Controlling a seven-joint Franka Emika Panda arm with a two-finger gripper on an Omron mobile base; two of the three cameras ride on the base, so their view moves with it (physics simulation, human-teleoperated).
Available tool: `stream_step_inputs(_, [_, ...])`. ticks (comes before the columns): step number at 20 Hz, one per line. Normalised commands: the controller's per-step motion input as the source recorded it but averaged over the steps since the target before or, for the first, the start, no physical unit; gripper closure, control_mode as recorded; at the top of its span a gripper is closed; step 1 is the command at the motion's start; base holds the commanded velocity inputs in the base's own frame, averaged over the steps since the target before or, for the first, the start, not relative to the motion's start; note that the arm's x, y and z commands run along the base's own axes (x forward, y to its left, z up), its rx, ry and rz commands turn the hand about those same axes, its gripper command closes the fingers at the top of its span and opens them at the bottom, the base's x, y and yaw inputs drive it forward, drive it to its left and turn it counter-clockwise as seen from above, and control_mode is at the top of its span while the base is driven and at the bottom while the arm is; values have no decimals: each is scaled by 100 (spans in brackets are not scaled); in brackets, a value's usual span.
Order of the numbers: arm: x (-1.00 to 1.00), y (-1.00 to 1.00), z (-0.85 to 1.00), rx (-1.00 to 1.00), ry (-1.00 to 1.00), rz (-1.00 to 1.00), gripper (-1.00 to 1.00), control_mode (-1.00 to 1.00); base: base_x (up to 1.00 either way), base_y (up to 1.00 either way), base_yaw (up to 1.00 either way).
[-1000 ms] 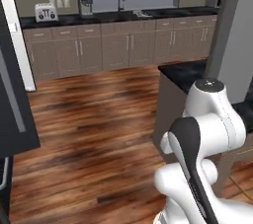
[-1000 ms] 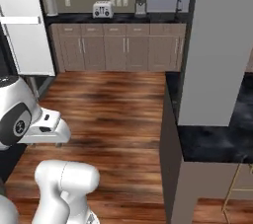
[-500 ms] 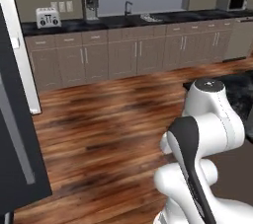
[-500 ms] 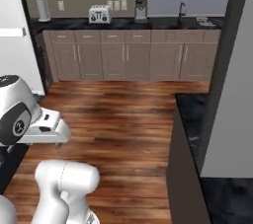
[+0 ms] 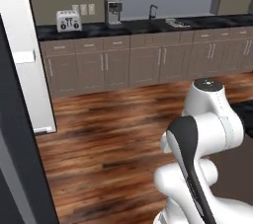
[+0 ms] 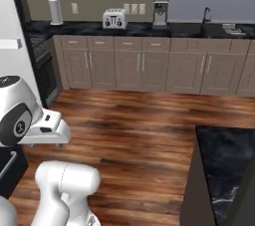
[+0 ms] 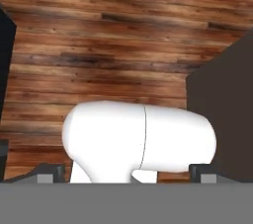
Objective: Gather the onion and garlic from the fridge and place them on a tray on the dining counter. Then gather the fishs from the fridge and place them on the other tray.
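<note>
I'm looking out over a wood floor [image 6: 144, 135] toward the far wall, where a long run of beige cabinets [image 6: 149, 68] carries a dark counter [image 6: 149, 30]. On the left edge of the left base view there's a tall dark slab [image 5: 20, 159] very close to the camera, probably a fridge door, but I can't say for sure, and I can't see inside anything, so no onion, garlic or fish to report.

The dining counter [image 6: 226, 163], black with white veining, sits near right in the right base view. Its top looks bare in the part I see.

On the far counter I count one white toaster [image 6: 114, 19], one coffee machine [image 6: 160, 10], one white cylinder [image 6: 54, 11] at the left end, and one sink tap [image 6: 205, 15]. No writing I can read anywhere.

In the hand view the two finger tips [image 7: 49, 172] are barely peeking up, well apart at left and right, nothing between them that I can make out.
</note>
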Motion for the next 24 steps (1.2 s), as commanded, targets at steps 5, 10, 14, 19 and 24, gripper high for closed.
stream_step_inputs(5, [0, 0, 0, 0, 0, 0, -100, 100, 54, 0, 35])
stream_step_inputs(10, [0, 0, 0, 0, 0, 0, -100, 100, 51, 0, 39])
stream_step_inputs(14, [0, 0, 0, 0, 0, 0, -100, 100, 52, -11, 37])
stream_step_inputs(19, [0, 0, 0, 0, 0, 0, -100, 100, 51, -16, 36])
stream_step_inputs(24, [0, 0, 0, 0, 0, 0, -100, 100, 44, -10, 37])
